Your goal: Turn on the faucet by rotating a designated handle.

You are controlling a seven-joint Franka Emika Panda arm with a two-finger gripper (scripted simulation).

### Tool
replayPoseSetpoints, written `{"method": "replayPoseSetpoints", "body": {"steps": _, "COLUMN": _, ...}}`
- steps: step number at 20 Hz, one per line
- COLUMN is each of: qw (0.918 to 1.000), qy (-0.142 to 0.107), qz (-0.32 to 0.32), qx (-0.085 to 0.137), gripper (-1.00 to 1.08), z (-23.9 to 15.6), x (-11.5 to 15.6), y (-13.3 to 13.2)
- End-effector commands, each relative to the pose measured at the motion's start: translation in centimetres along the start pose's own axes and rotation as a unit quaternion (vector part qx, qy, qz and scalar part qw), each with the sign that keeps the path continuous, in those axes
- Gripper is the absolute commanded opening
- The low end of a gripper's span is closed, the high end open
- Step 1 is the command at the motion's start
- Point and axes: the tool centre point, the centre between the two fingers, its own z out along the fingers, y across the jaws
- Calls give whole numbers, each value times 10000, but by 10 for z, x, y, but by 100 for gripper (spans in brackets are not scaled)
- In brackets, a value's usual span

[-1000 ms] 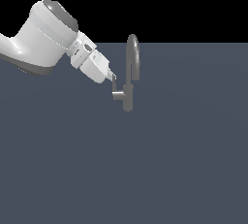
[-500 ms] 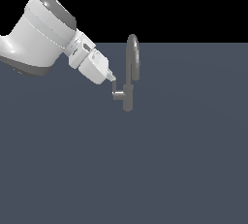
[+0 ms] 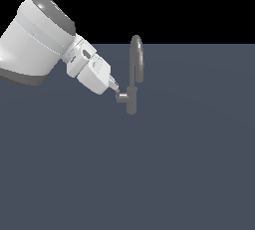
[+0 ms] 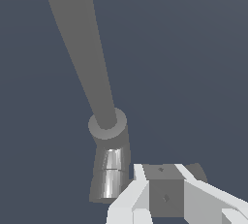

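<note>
A thin grey L-shaped lever handle (image 3: pixel 121 96) juts sideways from the short cylindrical body of a small grey metal faucet (image 3: pixel 132 99), directly at the tip of the tool (image 3: pixel 116 89). In the wrist view the handle (image 4: pixel 167 189) appears as a blocky grey bar sitting between the tool's two white fingers (image 4: pixel 128 201), which stand a little apart on either side of it; whether the pads actually press on the bar cannot be told. The faucet's base (image 4: pixel 110 169) stands just beyond the tool, and its tall arched gooseneck spout (image 3: pixel 136 57) rises above and past the fingertips. The faucet sits on a plain dark blue-grey worktop (image 3: pixel 189 164) that spreads out flat all around.

The handle looks rigid, smooth and probably slippery metal, turning on a fixed pivot rather than lifting free. The best hold is likely across the slim bar, away from the stub, for leverage.
</note>
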Motion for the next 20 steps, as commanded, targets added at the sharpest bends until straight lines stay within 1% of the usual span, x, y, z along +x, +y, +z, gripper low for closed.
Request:
{"method": "replayPoseSetpoints", "body": {"steps": 1, "qw": 9999, "qy": 40, "qz": -18, "qx": -130, "gripper": -100, "z": 11, "x": -1, "y": 15}}
{"method": "replayPoseSetpoints", "body": {"steps": 2, "qw": 10000, "qy": 27, "qz": -29, "qx": -8, "gripper": -100, "z": 0, "x": -2, "y": 5}}
{"method": "replayPoseSetpoints", "body": {"steps": 13, "qw": 9999, "qy": 40, "qz": -17, "qx": -128, "gripper": -100, "z": 42, "x": -32, "y": 40}}
{"method": "replayPoseSetpoints", "body": {"steps": 14, "qw": 9999, "qy": 40, "qz": -17, "qx": -128, "gripper": -100, "z": 42, "x": -32, "y": 40}}
{"method": "replayPoseSetpoints", "body": {"steps": 15, "qw": 10000, "qy": 23, "qz": -11, "qx": 32, "gripper": -100, "z": 26, "x": -29, "y": 28}}
{"method": "replayPoseSetpoints", "body": {"steps": 20, "qw": 10000, "qy": 29, "qz": -13, "qx": -39, "gripper": -100, "z": 49, "x": -46, "y": 29}}
